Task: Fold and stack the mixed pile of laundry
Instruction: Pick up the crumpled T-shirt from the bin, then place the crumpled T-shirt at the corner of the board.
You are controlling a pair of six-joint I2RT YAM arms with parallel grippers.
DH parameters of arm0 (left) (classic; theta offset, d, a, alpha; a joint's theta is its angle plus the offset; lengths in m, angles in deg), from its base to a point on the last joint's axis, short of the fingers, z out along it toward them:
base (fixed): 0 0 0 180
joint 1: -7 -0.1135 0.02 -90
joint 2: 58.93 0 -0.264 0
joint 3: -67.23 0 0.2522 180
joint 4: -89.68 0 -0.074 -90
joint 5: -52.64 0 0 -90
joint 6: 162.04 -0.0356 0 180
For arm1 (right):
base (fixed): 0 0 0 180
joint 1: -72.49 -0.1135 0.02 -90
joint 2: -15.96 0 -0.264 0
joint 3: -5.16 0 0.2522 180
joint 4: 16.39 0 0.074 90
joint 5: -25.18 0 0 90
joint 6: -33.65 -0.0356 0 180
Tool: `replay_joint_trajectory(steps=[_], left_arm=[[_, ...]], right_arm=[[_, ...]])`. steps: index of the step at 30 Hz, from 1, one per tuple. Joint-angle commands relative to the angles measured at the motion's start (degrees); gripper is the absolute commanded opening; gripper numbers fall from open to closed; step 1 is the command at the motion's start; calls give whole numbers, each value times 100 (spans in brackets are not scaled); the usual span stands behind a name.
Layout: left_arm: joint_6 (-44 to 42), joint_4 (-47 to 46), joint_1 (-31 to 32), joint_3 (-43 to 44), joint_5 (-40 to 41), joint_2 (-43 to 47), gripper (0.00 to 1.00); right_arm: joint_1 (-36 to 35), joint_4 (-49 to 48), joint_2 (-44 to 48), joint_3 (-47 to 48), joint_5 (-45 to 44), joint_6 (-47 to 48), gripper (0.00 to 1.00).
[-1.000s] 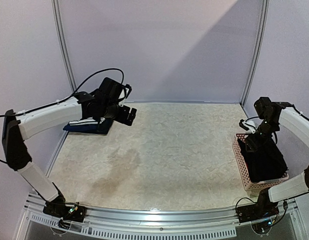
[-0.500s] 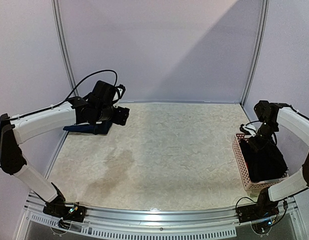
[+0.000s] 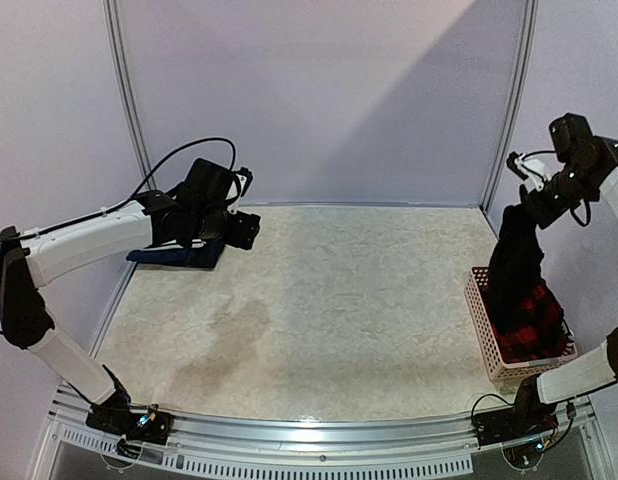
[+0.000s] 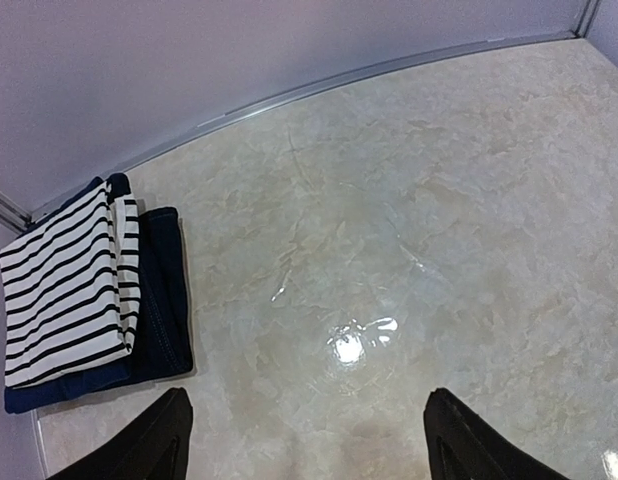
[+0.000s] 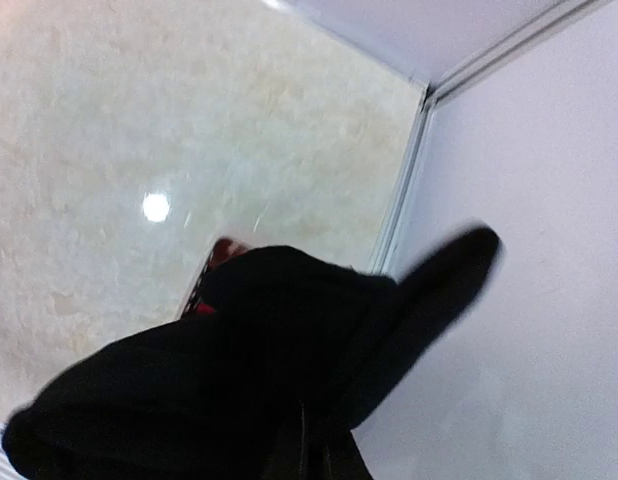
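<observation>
Black soft fabric, a large black shirt [image 3: 514,262], hangs in a long limp column at the right edge of the scene. Its top is pinched in the right fingers [image 3: 524,197], which are closed tight on it high above the surface. Its lower end reaches down into a pink slotted plastic basket [image 3: 482,325] standing at the right side of the surface, toward the near edge. Under the hanging cloth, a red-and-black plaid shirt [image 3: 534,318] lies bunched inside the basket. From the right wrist camera the black shirt fills the lower view as a dark, blurred mass, and the fingers themselves cannot be made out there.

At the far left corner, well apart from the basket, two folded pieces lie stacked flat on the pale marbled surface [image 3: 339,300]. A black-and-white striped tank top [image 4: 64,290] lies on top of a navy piece [image 4: 161,300], whose edge shows beyond the stripes. The left fingers [image 3: 247,233] hover just beside this stack, spread wide and holding nothing.
</observation>
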Motion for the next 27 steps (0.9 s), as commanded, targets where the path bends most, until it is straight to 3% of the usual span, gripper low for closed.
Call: replay_joint_trajectory(steps=[1, 5, 7, 13, 15, 17, 20, 27], left_arm=[[-84, 47, -2, 144, -89, -3, 81], [-237, 43, -6, 143, 73, -46, 81], [-293, 58, -5, 166, 164, -80, 81], [-467, 99, -7, 213, 353, -152, 81], [-515, 96, -15, 213, 424, -158, 81], [-551, 106, -23, 217, 486, -166, 81], [-559, 115, -33, 237, 492, -200, 81], [-511, 186, -34, 302, 149, -343, 81]], right_arm=[[18, 152, -441, 1716, 1180, 304, 0], [-382, 747, -1273, 3759, 2161, 346, 0], [-864, 871, -1641, 4307, 2309, 464, 0], [-2824, 1376, -1898, 4445, 3207, 1358, 1], [-3160, 1428, -1984, 4454, 3315, 1486, 0], [-3105, 1164, -2121, 4206, 3158, 1492, 0], [-2549, 3, -2276, 2825, 2591, 1137, 1], [-1948, -1018, -3292, 1126, 1965, 75, 26]])
